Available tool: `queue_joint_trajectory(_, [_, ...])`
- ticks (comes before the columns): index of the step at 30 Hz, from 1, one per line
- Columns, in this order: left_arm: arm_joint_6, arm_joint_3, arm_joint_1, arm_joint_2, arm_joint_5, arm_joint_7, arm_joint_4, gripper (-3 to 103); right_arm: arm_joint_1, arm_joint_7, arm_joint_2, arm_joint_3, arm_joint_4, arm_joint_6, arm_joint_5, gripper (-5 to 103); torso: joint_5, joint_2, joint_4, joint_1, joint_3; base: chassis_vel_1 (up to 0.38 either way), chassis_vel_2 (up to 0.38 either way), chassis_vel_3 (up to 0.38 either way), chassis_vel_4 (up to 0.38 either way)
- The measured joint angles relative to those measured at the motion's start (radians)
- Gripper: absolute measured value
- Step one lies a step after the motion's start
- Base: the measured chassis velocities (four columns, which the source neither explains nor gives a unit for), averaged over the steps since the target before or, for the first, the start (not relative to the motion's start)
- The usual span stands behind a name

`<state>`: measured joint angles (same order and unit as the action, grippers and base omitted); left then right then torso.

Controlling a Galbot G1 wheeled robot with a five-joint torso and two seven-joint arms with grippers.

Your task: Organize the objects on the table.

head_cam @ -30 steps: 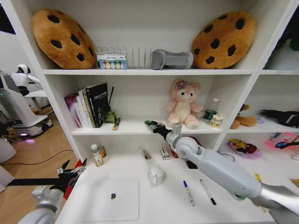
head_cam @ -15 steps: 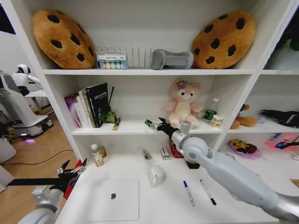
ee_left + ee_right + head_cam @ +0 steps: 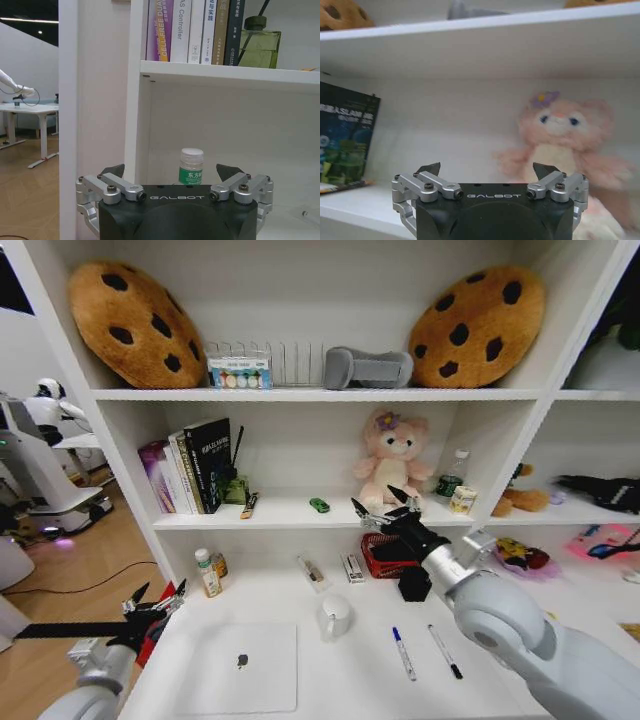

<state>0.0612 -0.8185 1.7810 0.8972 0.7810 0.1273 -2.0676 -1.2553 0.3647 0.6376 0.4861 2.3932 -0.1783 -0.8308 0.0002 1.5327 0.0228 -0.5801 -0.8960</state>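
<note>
The tiny green toy car (image 3: 319, 505) rests alone on the middle shelf, left of the pink plush. My right gripper (image 3: 385, 505) hovers open and empty a little to the car's right, above the table's back; its wrist view shows the spread fingers (image 3: 486, 170) facing the shelf. On the white table (image 3: 500, 640) lie the silver laptop (image 3: 238, 665), a blue-capped marker (image 3: 404, 653) and a black marker (image 3: 445, 651). The small black pen cup (image 3: 414, 584) stands behind them. My left gripper (image 3: 155, 600) waits open at the table's left edge, also seen open from its wrist (image 3: 170, 172).
A white mug (image 3: 335, 615) stands mid-table, a red basket (image 3: 385, 555) behind the pen cup, small bottles (image 3: 207, 575) at back left. The pink plush (image 3: 393, 462) and books (image 3: 195, 465) occupy the middle shelf. One bottle (image 3: 191, 166) faces the left wrist.
The right gripper let go of the green car, which now lies on the shelf, and has drawn back to the right and away from the shelf. The left arm is still.
</note>
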Motion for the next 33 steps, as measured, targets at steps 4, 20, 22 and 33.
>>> queue_joint_trajectory(4, [0.0,0.0,0.0,0.0,0.0,0.0,0.0,100,-0.137,0.0,0.063,0.089,0.0,0.028,0.044,100,-0.0001,0.0,0.0,0.0,0.0,0.0,0.0,0.0,0.0])
queue_joint_trajectory(20, [0.0,0.0,0.0,0.0,0.0,0.0,0.0,100,-0.511,0.036,0.359,0.165,-0.042,0.135,0.203,100,-0.0003,0.0,-0.0001,0.0,0.0,0.0,0.0,0.0,0.0])
queue_joint_trajectory(22, [0.0,0.0,0.0,0.0,0.0,0.0,0.0,100,-0.54,0.057,0.369,0.139,-0.07,0.112,0.204,100,-0.0002,0.0,0.0,0.0,0.0,0.0,0.0,0.0,0.0])
queue_joint_trajectory(33, [0.0,0.0,0.0,0.0,0.0,0.0,0.0,100,-0.45,0.296,0.311,0.069,-0.072,-0.381,-0.081,100,-0.0002,0.0,-0.0002,0.0,0.0,0.0,0.0,0.0,0.0])
